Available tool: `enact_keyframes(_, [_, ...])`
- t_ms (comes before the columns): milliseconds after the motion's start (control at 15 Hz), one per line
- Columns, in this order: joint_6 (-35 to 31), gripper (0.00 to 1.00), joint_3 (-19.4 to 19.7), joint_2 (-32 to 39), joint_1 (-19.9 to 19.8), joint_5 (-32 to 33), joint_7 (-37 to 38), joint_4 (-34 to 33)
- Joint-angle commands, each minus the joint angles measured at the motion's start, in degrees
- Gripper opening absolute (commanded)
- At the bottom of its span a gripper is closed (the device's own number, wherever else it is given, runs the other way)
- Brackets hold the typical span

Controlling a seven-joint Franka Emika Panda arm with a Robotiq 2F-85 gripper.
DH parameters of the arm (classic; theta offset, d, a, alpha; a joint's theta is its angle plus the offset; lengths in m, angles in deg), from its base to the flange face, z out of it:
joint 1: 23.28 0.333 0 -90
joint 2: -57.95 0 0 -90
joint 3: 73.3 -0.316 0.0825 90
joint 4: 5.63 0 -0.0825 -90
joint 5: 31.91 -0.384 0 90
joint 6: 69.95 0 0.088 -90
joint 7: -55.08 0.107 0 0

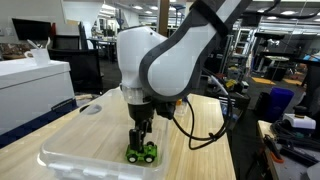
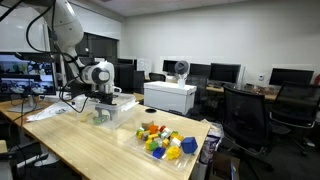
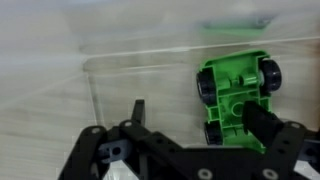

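Gripper point(image 1: 140, 138): lowered from above into a clear plastic bin point(image 1: 70, 150) on the wooden table point(image 1: 215, 120); its tips are just above the bin floor.

Jaws: spread wide in the wrist view, with nothing clamped between them; one finger point(image 3: 138, 112) stands at picture left and the other at picture right, well apart.

Green toy car point(image 1: 141, 153): on the bin floor, directly under the gripper in an exterior view; its black wheels are visible at both ends.

Position relative to the gripper point(image 3: 200, 122), wrist view: the green toy car point(image 3: 238, 95) lies off-centre in the gap, close to the picture-right finger, which overlaps its lower corner; a broad clear space separates it from the picture-left finger; contact with the near finger cannot be determined. The car's long axis runs roughly across the line of the fingers; the face turned to the camera looks like a ribbed underside.

Bin wall point(image 3: 95, 80): transparent, at picture left of the car, apart from it.

Surroundings: in an exterior view the arm is bent over the bin point(image 2: 120, 115); a pile of coloured toys point(image 2: 165, 140) sits further along the same table point(image 2: 90, 150), well apart from the gripper.
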Motion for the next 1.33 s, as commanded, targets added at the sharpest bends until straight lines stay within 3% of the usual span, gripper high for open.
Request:
enact_keyframes(0, [-1.3,1.00,-1.8,-6.6,0.0,-0.6,0.9,5.2])
enact_keyframes(333, [-1.7,1.00,-5.4,-14.9,-0.1,-2.7,1.5,10.5])
enact_keyframes(1267, [-1.5,1.00,-2.6,-2.8,-0.2,-0.7,1.5,3.6])
